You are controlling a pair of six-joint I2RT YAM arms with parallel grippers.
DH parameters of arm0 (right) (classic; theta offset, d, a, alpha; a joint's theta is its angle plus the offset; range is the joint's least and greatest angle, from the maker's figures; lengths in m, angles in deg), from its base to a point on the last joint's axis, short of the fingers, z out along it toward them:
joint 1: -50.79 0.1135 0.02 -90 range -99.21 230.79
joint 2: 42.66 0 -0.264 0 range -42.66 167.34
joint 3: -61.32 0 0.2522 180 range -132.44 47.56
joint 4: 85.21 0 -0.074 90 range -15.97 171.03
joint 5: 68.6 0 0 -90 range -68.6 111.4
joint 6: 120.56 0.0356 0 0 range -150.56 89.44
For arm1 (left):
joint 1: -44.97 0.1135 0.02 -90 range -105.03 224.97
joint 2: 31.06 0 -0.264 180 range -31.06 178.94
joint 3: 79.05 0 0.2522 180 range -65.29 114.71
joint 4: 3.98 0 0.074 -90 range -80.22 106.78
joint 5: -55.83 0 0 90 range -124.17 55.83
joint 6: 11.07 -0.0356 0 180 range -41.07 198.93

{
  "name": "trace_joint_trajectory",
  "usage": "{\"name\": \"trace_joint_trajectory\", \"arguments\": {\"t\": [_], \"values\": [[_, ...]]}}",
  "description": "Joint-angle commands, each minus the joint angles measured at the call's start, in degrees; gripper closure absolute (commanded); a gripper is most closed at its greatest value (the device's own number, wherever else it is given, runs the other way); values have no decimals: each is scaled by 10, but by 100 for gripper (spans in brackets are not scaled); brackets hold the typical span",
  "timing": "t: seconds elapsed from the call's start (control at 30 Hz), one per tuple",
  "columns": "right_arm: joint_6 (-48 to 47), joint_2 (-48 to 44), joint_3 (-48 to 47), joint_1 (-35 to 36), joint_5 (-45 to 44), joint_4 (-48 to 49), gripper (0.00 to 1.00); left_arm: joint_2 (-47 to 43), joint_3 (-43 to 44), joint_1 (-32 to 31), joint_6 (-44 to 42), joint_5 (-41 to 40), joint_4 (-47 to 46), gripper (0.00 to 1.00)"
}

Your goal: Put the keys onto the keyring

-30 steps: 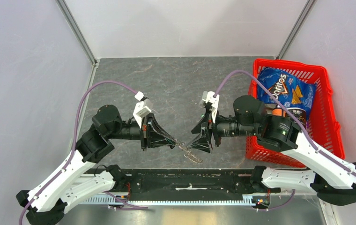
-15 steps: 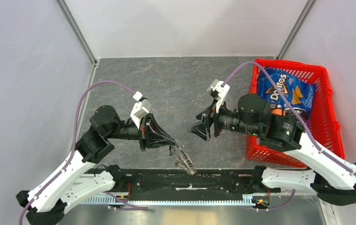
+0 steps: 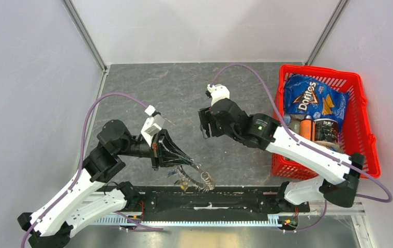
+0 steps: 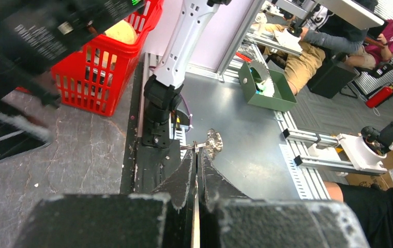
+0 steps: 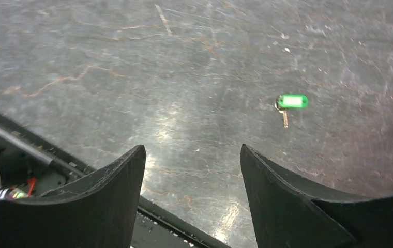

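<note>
Left gripper clenched on the bristly round grey metal keyring — right gripper spread wide, empty, over the grey table where the tiny green-headed key lies.

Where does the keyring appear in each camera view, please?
Top external: keyring low centre, at the tips of the left gripper.
Left wrist: centre, just beyond the gripper tips.
Right wrist: not in it.
Shared landmark: black rail along the near edge.

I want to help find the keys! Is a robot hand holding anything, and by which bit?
The left gripper is shut on the keyring, pinching its thin wire edge. The right gripper is open, holding nothing.
</note>
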Motion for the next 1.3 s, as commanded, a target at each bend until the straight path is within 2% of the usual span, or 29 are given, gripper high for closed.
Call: {"name": "trace_joint_trajectory", "arguments": {"t": [0.0,0.3,0.53,0.67,0.97,1.17,1.27], "values": [[52,36,20,-28,-53,8,25,-13,4,-1,3,39,-53,98],[121,158,83,-126,17,91,25,-27,-12,0,-9,68,-68,98],[125,264,33,-147,-28,95,27,-33,-21,-1,-17,73,-67,98],[132,308,15,-159,-53,97,31,-37,-29,0,-18,74,-70,98],[131,345,9,-173,-113,101,39,-42,-34,-1,-16,78,-75,98],[129,364,-1,-181,-109,108,48,-40,-34,-1,-18,81,-73,98],[129,368,-3,-182,-106,106,49,-41,-33,-1,-23,80,-65,98]]}}
